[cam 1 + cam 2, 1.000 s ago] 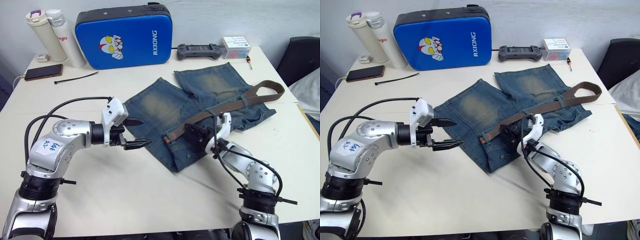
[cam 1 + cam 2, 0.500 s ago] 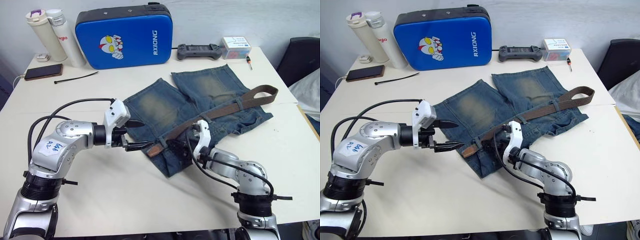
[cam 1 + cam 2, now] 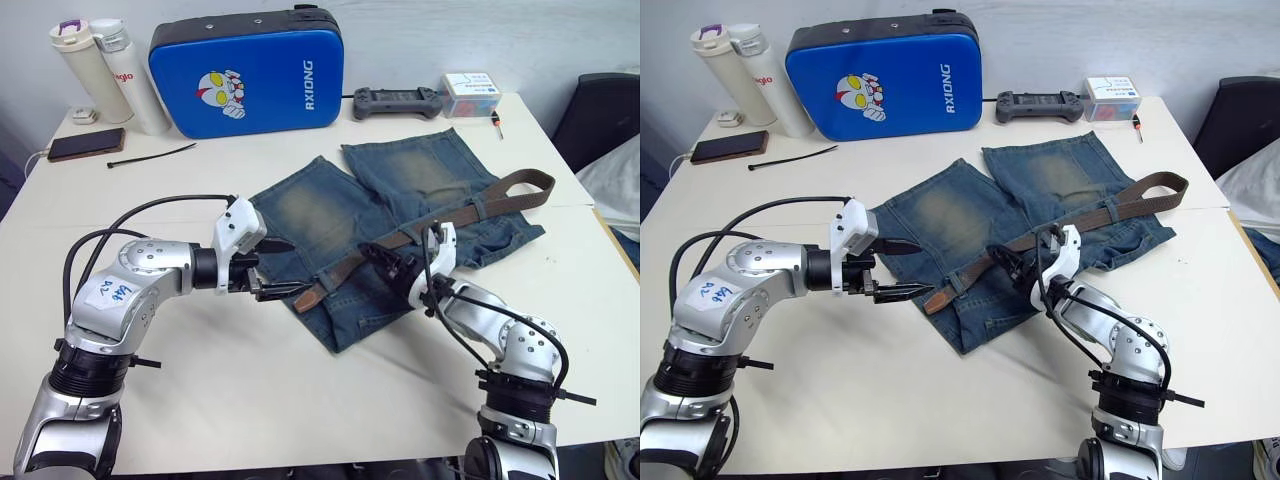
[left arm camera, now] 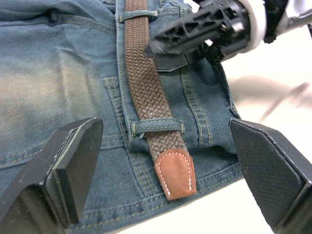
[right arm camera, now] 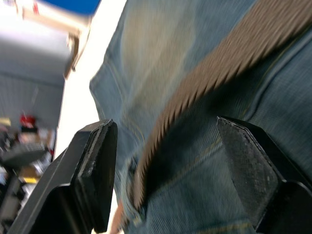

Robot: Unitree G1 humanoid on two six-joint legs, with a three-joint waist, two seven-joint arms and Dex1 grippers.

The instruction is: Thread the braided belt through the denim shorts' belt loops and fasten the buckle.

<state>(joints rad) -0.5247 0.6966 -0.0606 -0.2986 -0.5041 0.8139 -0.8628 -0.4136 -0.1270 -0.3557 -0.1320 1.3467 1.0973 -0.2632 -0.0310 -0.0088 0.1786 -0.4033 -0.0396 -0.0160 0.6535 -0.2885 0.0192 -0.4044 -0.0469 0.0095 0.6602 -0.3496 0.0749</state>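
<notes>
Behind both grippers, along the far edge of the white table (image 3: 300,400), a blue padded case (image 3: 247,72) is standing, with two bottles (image 3: 100,72) beside it on the left gripper's side. A phone (image 3: 87,144) and one thin black cable tie (image 3: 152,155) are lying in front of them. A black game controller (image 3: 398,102) and one small box (image 3: 470,94) are sitting beyond the right gripper. None of these is lying between the grippers and the garment.

The denim shorts (image 3: 345,215) are lying spread flat between the two grippers, legs pointing away from them. One braided belt (image 3: 1060,228) is running along the waistband, passing under the belt loops (image 4: 158,126), two of which are showing in the left wrist view. Its tan tip (image 4: 176,173) is sticking out just ahead of the left gripper (image 3: 272,270), between the spread fingers. The far end of the belt is curling in a loop well beyond the right gripper (image 3: 385,262); the buckle cannot be made out.

The left gripper is hovering released, fingers wide apart, holding nothing. The right gripper is also standing wide, its fingers (image 5: 243,165) straddling the strap without closing on it, just above the waistband.
</notes>
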